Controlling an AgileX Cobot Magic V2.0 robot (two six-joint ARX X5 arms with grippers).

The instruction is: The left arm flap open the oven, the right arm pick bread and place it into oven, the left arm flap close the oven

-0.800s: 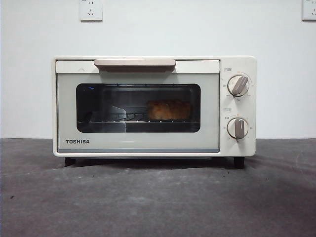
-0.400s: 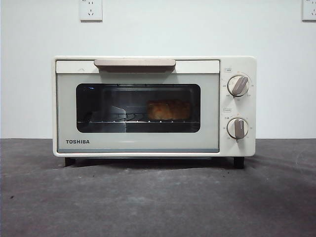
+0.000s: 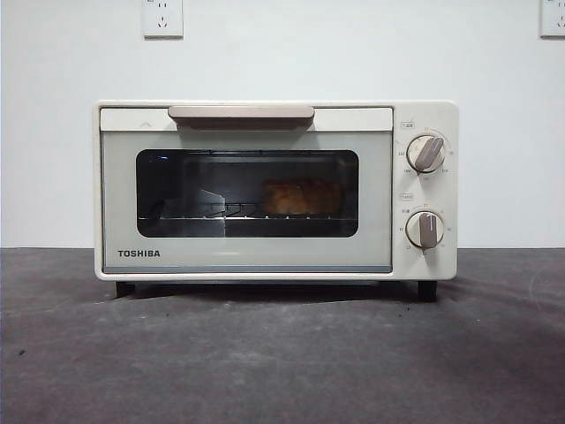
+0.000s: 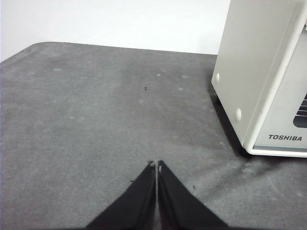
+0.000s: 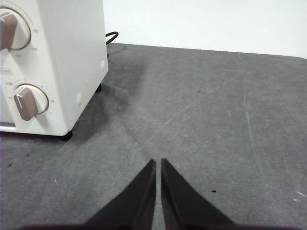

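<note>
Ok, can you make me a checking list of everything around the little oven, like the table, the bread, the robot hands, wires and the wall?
Surface: dark grey table, a few small specks and scuffs.
Oven: upright, door shut, handle at the top, two knobs on one side.
Bread: inside the oven on the rack, seen through the window.
Clutter: nothing seen.
Left gripper: off to the oven's side over bare table, jaws shut, holding nothing.
Right gripper: over bare table by the knob side, jaws shut, holding nothing.
Cables: a black cable behind the oven.
Surroundings: white wall, two wall sockets above.
</note>
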